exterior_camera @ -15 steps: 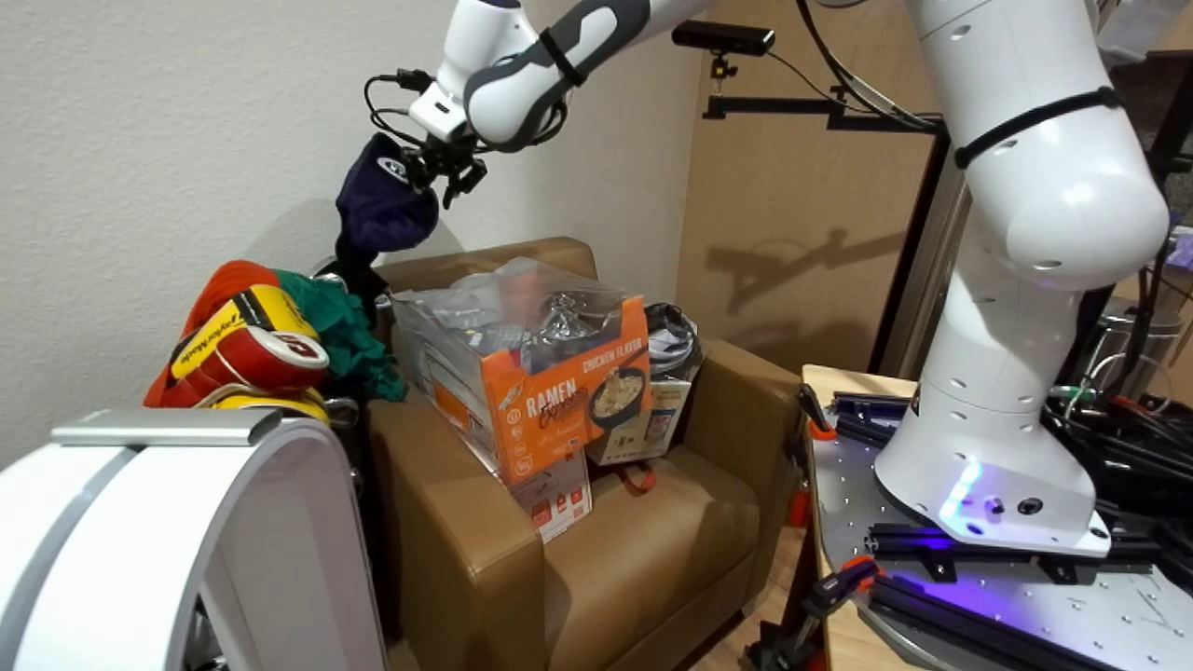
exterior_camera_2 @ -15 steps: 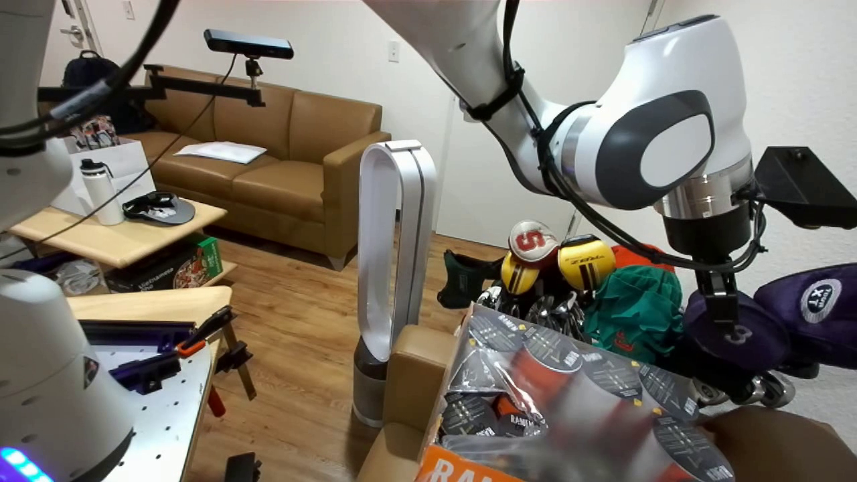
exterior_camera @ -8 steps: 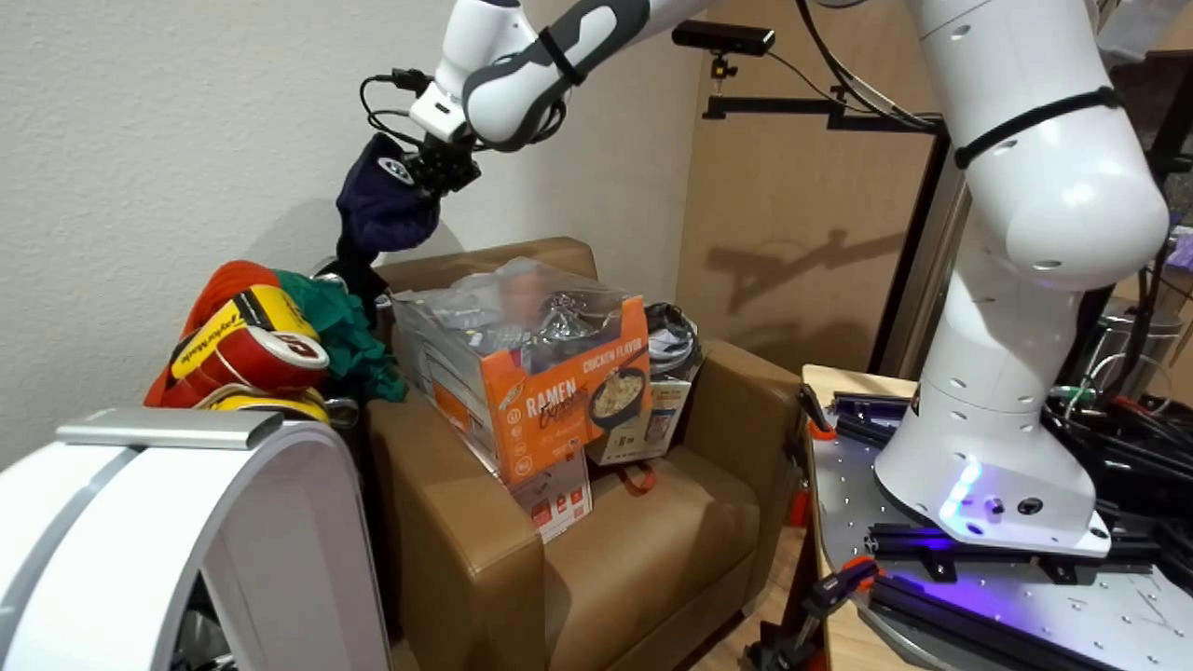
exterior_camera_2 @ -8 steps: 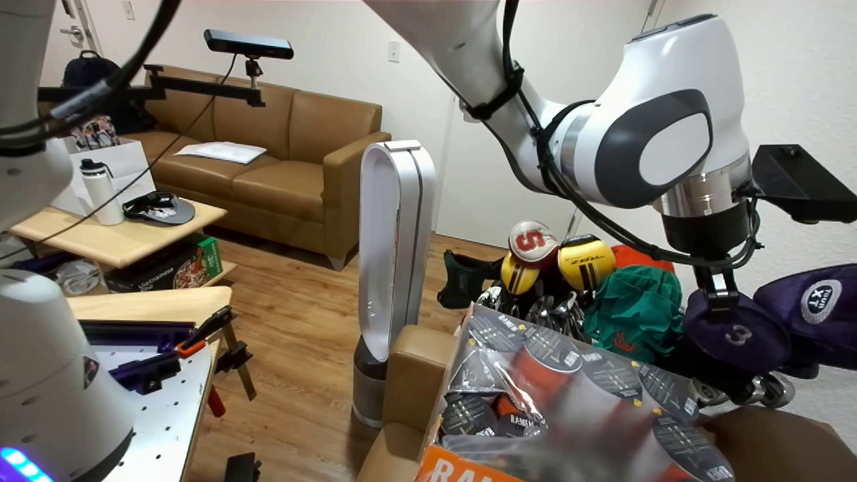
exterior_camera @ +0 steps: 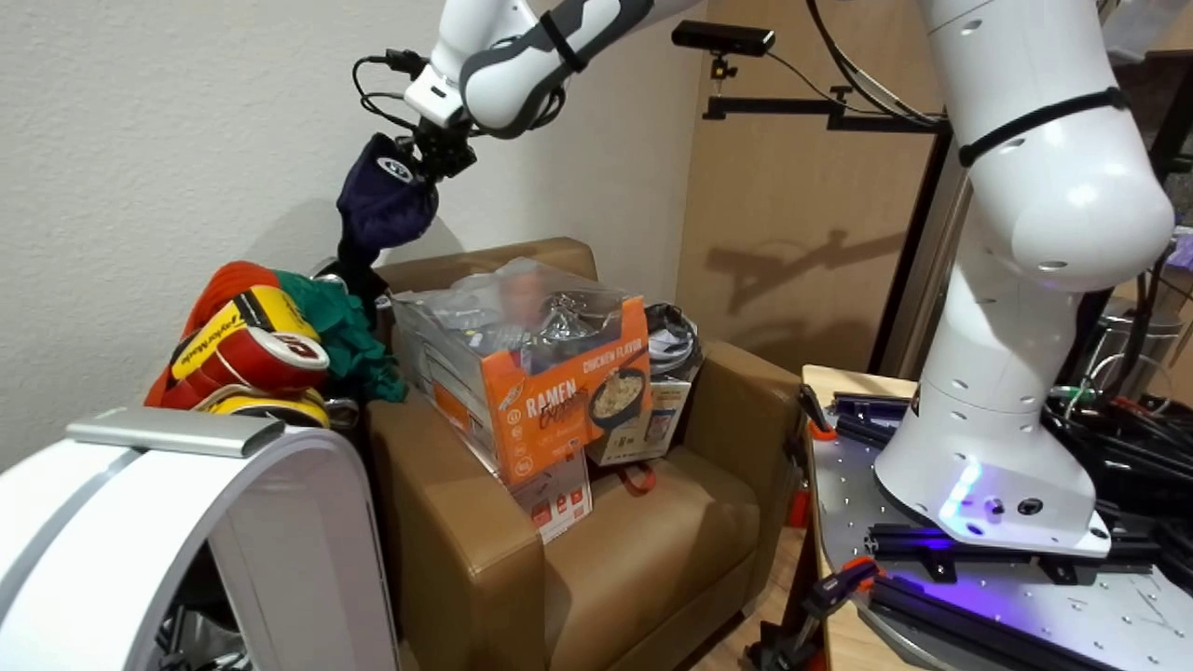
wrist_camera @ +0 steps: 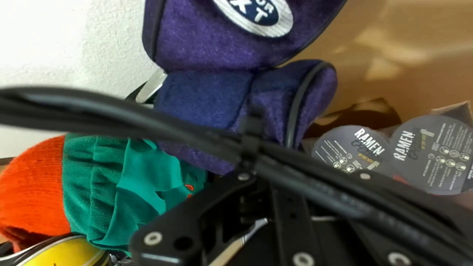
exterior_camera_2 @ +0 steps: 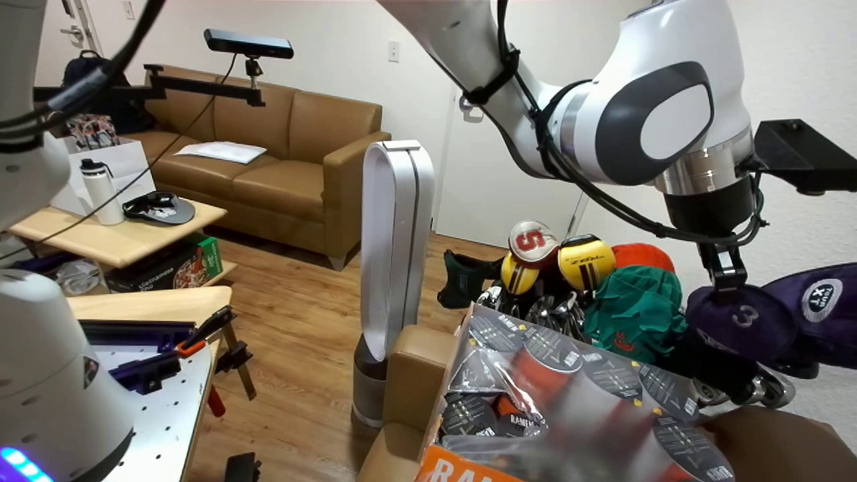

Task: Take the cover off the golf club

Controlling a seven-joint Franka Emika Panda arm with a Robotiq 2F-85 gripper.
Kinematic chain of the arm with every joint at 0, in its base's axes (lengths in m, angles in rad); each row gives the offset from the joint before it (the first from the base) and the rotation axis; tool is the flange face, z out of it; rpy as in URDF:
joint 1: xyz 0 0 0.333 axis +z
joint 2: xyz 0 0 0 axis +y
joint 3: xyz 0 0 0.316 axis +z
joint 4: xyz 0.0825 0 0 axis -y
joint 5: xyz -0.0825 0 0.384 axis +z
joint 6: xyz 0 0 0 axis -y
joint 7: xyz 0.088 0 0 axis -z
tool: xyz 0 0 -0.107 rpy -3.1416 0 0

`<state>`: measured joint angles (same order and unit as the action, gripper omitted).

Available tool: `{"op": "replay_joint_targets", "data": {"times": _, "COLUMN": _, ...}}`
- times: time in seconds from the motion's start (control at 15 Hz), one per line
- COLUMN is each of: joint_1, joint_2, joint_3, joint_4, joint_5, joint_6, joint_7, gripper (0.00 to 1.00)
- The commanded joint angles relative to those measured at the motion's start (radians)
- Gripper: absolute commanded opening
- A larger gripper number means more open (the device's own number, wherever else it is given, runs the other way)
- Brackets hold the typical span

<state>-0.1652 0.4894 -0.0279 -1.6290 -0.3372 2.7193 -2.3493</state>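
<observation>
- The gripper (exterior_camera_2: 728, 284) stands right at the upper edge of the purple headcover marked 3 (exterior_camera_2: 742, 328), its fingers brought together and pinching the fabric there
- The headcover's rounded body lies just below the fingertips, its 3 showing in an exterior view
- In the wrist view, black cables (wrist_camera: 111, 114) run across the fingertips and hide the exact pinch
- The TOUR XT headcover (exterior_camera_2: 817, 314), also purple, touches the marked one on the side away from the teal cloth cover (exterior_camera_2: 636, 311)
- Below the two purple covers, metal club heads (exterior_camera_2: 778, 390) show
- A ramen box (exterior_camera: 531, 447) sits tilted in the brown armchair (exterior_camera: 457, 503), apart from the gripper
</observation>
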Motion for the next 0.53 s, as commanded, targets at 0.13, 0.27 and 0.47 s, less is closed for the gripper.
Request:
{"op": "replay_joint_targets", "data": {"times": 0.13, "joint_1": 0.073, "joint_2": -0.105, "joint_3": -0.073, "joint_4": -0.109, "joint_5": -0.084, "joint_6": 0.044, "joint_7": 0.113, "gripper": 0.06}}
{"op": "replay_joint_targets", "data": {"times": 0.27, "joint_1": 0.103, "joint_2": -0.131, "joint_3": -0.106, "joint_4": -0.148, "joint_5": -0.137, "joint_6": 0.072, "joint_7": 0.188, "gripper": 0.06}}
{"op": "replay_joint_targets", "data": {"times": 0.47, "joint_1": 0.175, "joint_2": -0.176, "joint_3": -0.194, "joint_4": -0.211, "joint_5": -0.249, "joint_6": 0.123, "joint_7": 0.36, "gripper": 0.06}}
